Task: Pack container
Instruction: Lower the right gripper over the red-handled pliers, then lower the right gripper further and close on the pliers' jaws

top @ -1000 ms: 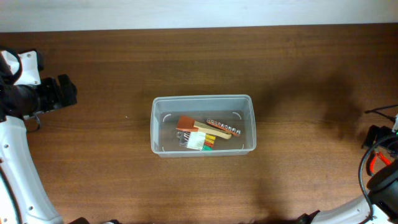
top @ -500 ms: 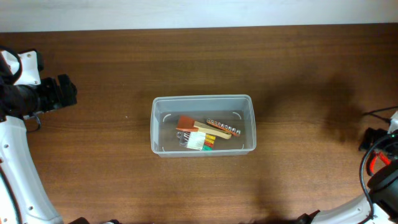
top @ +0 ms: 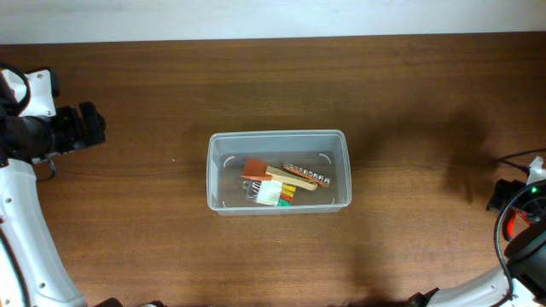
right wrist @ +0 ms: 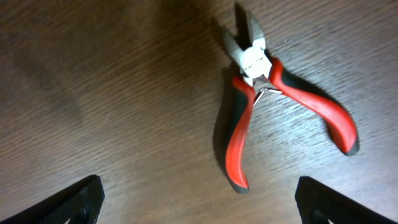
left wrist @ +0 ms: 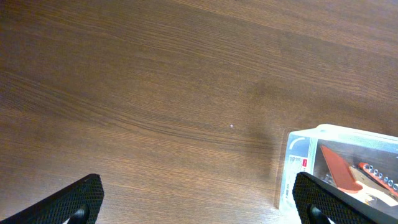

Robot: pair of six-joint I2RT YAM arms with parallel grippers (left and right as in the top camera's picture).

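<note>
The clear plastic container (top: 277, 134) sits mid-table, holding an orange-brown tool (top: 254, 168), a strip of metal sockets (top: 307, 175) and small yellow and green pieces. Its left end also shows in the left wrist view as the container (left wrist: 298, 163). My left gripper (top: 95, 126) hovers open far to its left, with its fingers (left wrist: 81, 199) wide apart over bare wood and nothing between them. At the right edge of the table my right gripper (top: 496, 194) is open above red-handled pliers (right wrist: 239, 137) lying flat with their handles spread. The pliers' lower handle tip lies between the right gripper's (right wrist: 199, 208) fingertips.
Dark wooden table (top: 409, 94) all round the container. A pale wall strip runs along the far edge (top: 273, 17). Black cables (top: 520, 153) trail by the right arm.
The right gripper has crept slightly left and toward the front edge, staying open. The left arm and container have not moved.
</note>
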